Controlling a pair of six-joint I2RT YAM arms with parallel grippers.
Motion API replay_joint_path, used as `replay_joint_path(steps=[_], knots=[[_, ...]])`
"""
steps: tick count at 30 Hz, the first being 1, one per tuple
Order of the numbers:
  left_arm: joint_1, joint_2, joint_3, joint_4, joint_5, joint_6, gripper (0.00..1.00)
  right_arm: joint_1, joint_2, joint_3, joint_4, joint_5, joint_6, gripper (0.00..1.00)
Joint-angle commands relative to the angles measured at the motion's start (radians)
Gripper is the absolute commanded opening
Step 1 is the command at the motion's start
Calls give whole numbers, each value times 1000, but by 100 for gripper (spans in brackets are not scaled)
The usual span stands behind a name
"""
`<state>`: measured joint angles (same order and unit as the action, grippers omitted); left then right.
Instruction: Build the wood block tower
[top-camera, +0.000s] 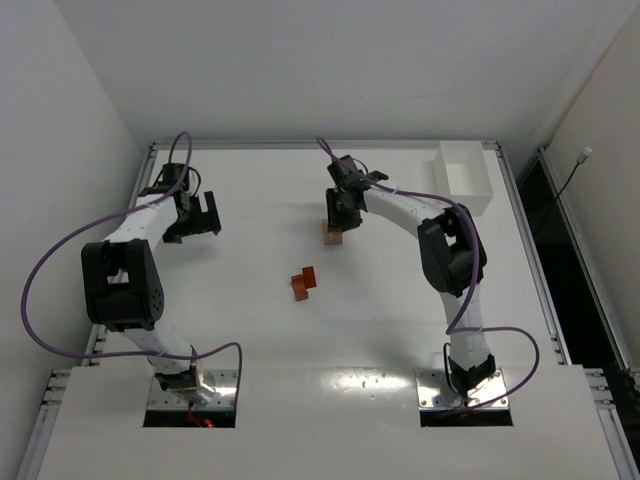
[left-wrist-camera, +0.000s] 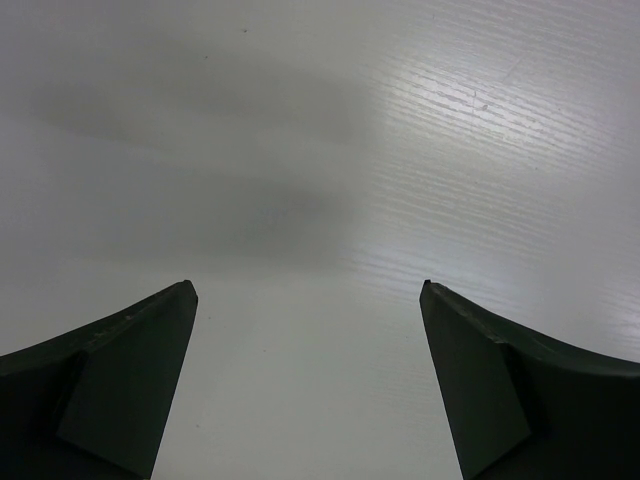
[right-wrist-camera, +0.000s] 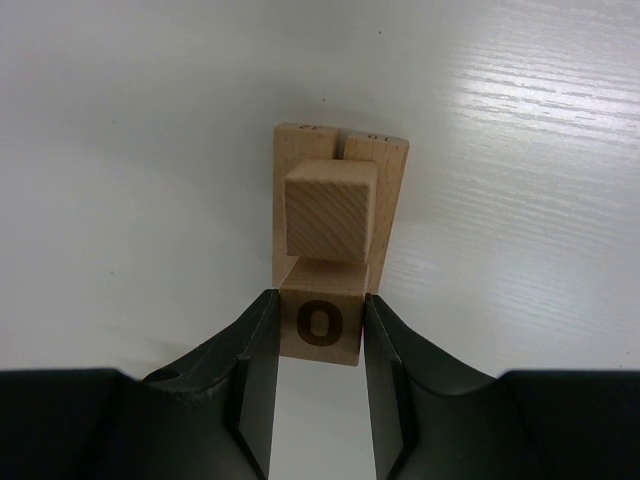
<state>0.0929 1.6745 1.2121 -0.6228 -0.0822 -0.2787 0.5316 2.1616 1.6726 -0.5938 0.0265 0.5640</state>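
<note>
right gripper (right-wrist-camera: 318, 300): squeezing the marked cube (right-wrist-camera: 320, 322) — a pale wood cube with a dark 0 on it, one finger pressed on each side.
wood block tower (top-camera: 332, 237): on the white table (top-camera: 250, 340), a little right of the middle and toward the far side, right under the right gripper.
tower parts: two pale bars (right-wrist-camera: 305, 150) lie side by side and touch; a plain cube (right-wrist-camera: 331, 210) sits against them; the marked cube touches the plain cube. I cannot tell which block is on top of which.
left gripper (left-wrist-camera: 308, 290): fingers spread wide apart — only bare table shows between them.
left gripper's place: far left part of the table, well apart from the tower.
loose blocks: two reddish-orange blocks (top-camera: 303, 283) touch each other near the middle of the table, nearer than the tower and a bit left of it.
white tray (top-camera: 470, 198): at the far right corner, well apart from the tower.
</note>
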Motion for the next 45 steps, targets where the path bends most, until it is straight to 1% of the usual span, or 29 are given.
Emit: replay_joint_path(steps=[1,17,20,21,22,25,28,31,34,36,38,39,40,41,42,43,44,45], knots=[[-7,10,35,-5,12,-8,93,-5,6,45,49,4,-6,0],[-7,10,44,-5,21,-8,93,-5,47,79,49,-7,-15,0],[-7,10,44,-5,21,-8,93,-5,47,79,49,-7,-15,23],[-7,19,44,-5,21,-8,93,-5,47,79,49,-7,-15,26],[-7,19,44,-5,21,-8,93,-5,47,79,49,-7,-15,32],[-7,19,44,-5,21,-8,93,-5,47,70,49,-7,-15,45],[-7,19,44,-5,21,-8,93,-5,38,61,49,-7,-24,53],[-7,19,44,-5,21,-8,93,-5,8,41,58,-20,-47,53],[-7,10,44,-5,30,1,93,-5,-34,16,78,-40,-82,55],[-16,-2,35,6,39,21,93,-5,-109,-28,92,-50,-125,57],[-38,-36,14,6,58,71,93,-5,-181,-69,103,-79,-195,61],[-59,-51,0,15,97,97,93,-5,-263,-114,103,-89,-223,63],[-71,-86,-15,15,132,163,93,-5,-305,-135,103,-89,-252,64],[-85,-105,-51,15,168,192,93,-5,-345,-157,112,-102,-318,64],[-120,-123,-68,26,256,223,93,-15,-385,-203,112,-102,-349,64],[-143,-136,-78,17,304,290,93,-15,-457,-224,112,-102,-374,64],[-169,-145,-79,8,338,315,90,-24,-485,-244,112,-74,-395,64],[-227,-145,-89,8,379,335,89,-41,-509,-284,112,-56,-421,64]])
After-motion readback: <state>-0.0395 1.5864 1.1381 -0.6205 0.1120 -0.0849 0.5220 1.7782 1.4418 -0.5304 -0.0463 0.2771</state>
